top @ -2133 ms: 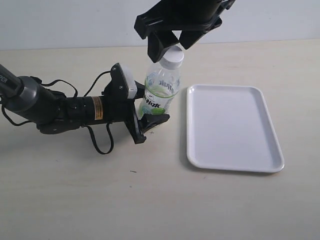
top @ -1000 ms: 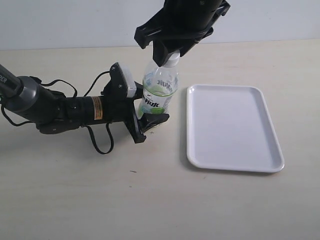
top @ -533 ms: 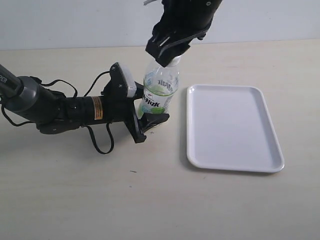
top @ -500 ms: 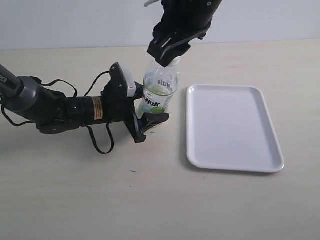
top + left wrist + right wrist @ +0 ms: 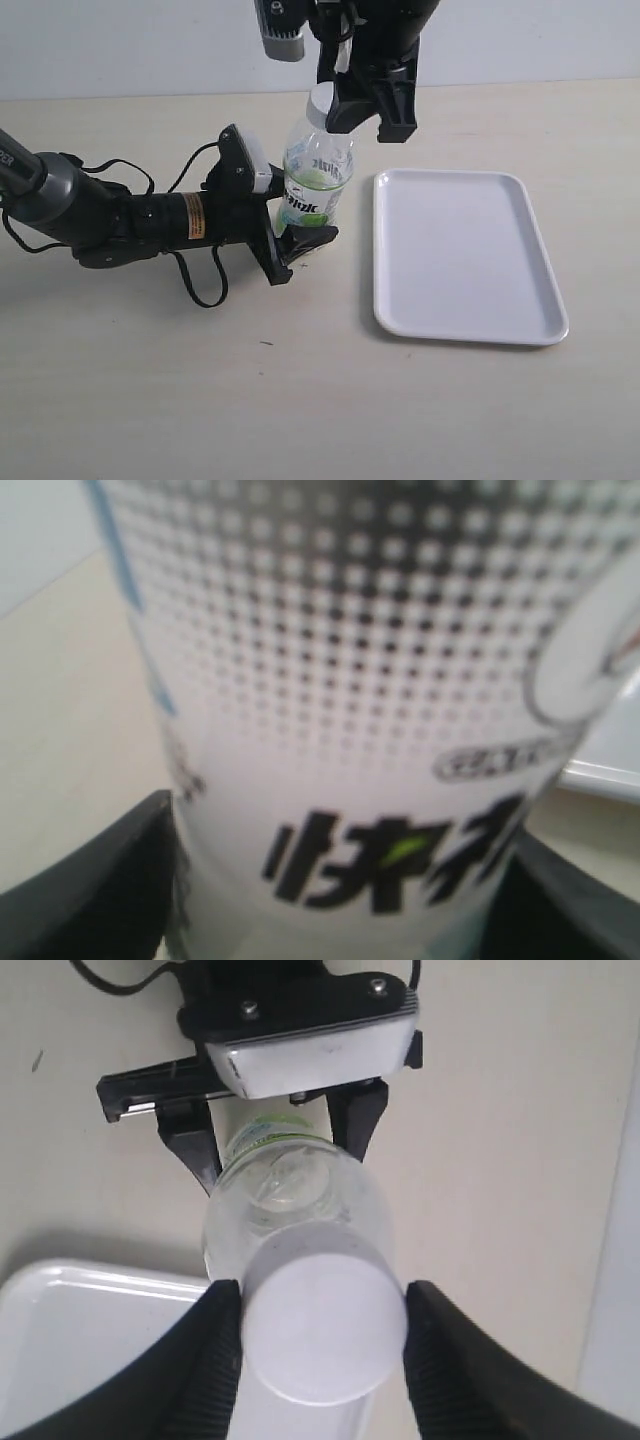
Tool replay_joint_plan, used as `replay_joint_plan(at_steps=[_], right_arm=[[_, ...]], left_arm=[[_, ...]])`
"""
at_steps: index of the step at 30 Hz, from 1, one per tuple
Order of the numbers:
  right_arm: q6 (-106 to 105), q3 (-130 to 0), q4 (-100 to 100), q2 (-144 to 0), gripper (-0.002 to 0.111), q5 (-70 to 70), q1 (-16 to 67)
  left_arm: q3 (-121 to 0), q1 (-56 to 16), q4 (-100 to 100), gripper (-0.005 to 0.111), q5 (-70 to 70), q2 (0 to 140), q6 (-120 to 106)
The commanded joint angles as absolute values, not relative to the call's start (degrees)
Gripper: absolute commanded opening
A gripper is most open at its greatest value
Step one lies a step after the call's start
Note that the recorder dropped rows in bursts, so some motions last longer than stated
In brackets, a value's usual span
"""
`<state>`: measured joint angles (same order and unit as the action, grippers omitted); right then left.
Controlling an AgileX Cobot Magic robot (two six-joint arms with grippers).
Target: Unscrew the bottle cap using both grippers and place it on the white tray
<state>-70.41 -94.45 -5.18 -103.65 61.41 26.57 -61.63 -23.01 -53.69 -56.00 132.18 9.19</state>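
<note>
The clear bottle (image 5: 318,180) with its white-and-green label stands upright just left of the white tray (image 5: 462,255). My left gripper (image 5: 283,232) reaches in from the left and is shut on the bottle's lower body; the label (image 5: 350,730) fills the left wrist view between the two black fingers (image 5: 90,880). The white bottle cap (image 5: 321,103) sits on top of the neck. My right gripper (image 5: 350,100) comes down from above and is shut on the cap (image 5: 322,1325), one ribbed pad (image 5: 215,1350) pressed to each side of it.
The tray's corner (image 5: 70,1310) shows beside the bottle in the right wrist view. The left arm's dark cylinder and looping cables (image 5: 150,220) lie along the beige table to the left. A white wall runs along the table's far edge.
The right gripper has turned about the cap, its body swinging round over the bottle top. The bottle's top has tipped a little to the left, and the left gripper has stayed where it was.
</note>
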Motion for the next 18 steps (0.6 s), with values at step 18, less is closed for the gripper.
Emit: replay_joint_plan(at_steps=[18], right_arm=[[-104.0, -94.9, -4.2, -103.3, 0.000, 59.8, 26.6]], left_arm=[[-61.3, -23.4, -54.8, 0.000, -54.9, 132.1, 9.3]])
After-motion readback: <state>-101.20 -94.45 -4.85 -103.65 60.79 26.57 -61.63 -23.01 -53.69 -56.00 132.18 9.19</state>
